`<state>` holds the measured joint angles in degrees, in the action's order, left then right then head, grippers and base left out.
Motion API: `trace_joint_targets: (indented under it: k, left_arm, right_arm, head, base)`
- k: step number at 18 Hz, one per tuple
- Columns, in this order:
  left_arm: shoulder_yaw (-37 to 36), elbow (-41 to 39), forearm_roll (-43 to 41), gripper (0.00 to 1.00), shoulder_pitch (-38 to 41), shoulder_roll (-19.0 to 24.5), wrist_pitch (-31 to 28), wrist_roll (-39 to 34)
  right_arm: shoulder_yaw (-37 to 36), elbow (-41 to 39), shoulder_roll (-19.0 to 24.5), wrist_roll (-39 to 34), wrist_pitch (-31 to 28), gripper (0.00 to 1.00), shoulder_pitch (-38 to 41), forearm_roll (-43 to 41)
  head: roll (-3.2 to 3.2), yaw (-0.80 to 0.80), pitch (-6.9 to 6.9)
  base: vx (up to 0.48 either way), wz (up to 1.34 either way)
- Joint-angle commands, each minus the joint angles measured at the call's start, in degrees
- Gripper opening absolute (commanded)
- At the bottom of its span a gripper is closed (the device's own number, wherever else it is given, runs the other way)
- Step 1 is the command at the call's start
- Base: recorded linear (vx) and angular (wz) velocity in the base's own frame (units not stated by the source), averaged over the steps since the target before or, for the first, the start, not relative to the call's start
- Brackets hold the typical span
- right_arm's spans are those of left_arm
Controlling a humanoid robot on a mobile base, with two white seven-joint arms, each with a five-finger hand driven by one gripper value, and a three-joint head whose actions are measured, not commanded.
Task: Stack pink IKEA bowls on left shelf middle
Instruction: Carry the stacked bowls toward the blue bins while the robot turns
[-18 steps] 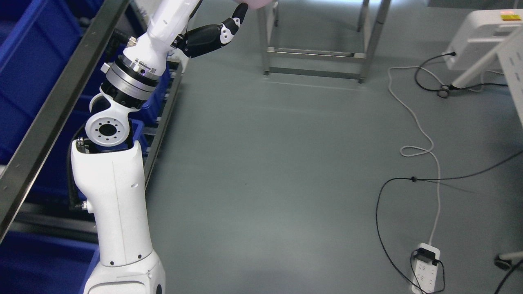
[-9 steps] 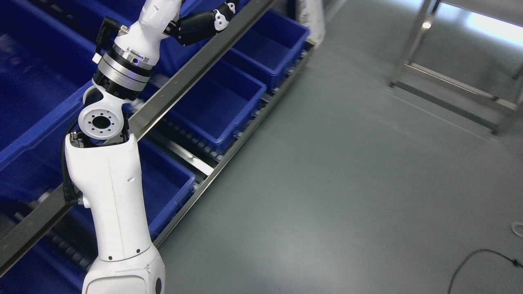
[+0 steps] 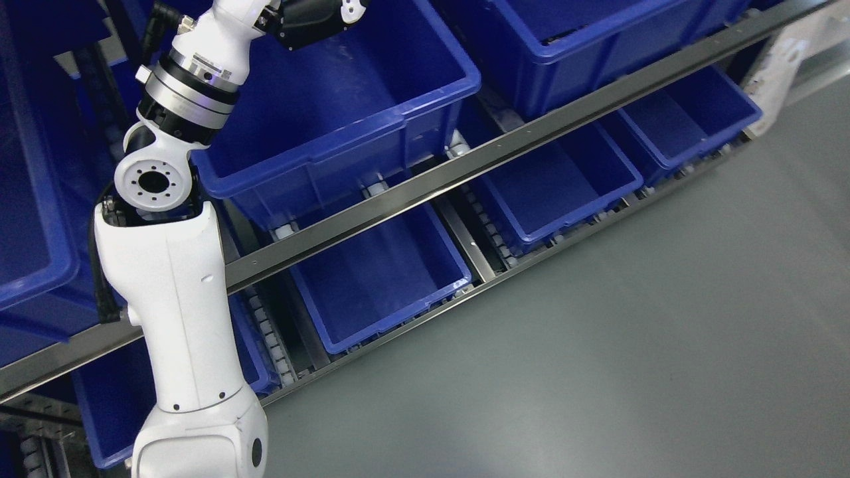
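Note:
My left arm (image 3: 179, 292) comes in at the lower left and reaches up to the top edge. Only the black base of my left hand (image 3: 317, 13) shows, over a big blue bin (image 3: 345, 126) on the shelf's middle level. The rest of the hand is cut off by the top edge. No pink bowl is in view. The right arm is not in view.
A steel shelf rail (image 3: 505, 149) runs diagonally across the picture. Below it stand more blue bins (image 3: 378, 279) (image 3: 558, 186) (image 3: 690, 113). Another bin (image 3: 584, 40) sits at the upper right and one (image 3: 26, 199) at the far left. Grey floor (image 3: 597, 345) lies to the lower right.
The camera has swung left toward the shelf, so the floor cables and table frame have left the picture. A pink edge at the hand's fingertip one second ago no longer shows.

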<state>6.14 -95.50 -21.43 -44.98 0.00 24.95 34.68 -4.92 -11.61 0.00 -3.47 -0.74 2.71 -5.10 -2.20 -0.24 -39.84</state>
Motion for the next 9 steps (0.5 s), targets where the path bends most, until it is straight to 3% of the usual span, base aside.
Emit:
trace_joint_targets:
  k: [1,5,9]
  left_arm:
    - [0.8,-0.13,-0.02,0.08,-3.0,1.0,-0.69,0.03]
    - [0.1,0.4,-0.28,0.08,-5.73,1.0,-4.63,0.38]
    - [-8.23,2.76,-0.81,0.08,-6.53,1.0,-11.74,2.4]
  right_arm:
    - [0.0,0.0,-1.0,-0.05,0.04,1.0,0.01,0.0]
    - [0.0,0.0,-1.0,-0.05,0.04,1.0,0.01,0.0]
    - [0.0,0.0,-1.0,-0.05,0.04,1.0,0.01,0.0]
  head:
    - [0.0,0.0,0.0]
    - [0.0,0.0,0.0]
    - [0.0,0.0,0.0]
  base:
    - [0.121,0.59]
    - [0.105,0.44]
    - [0.069,0.24]
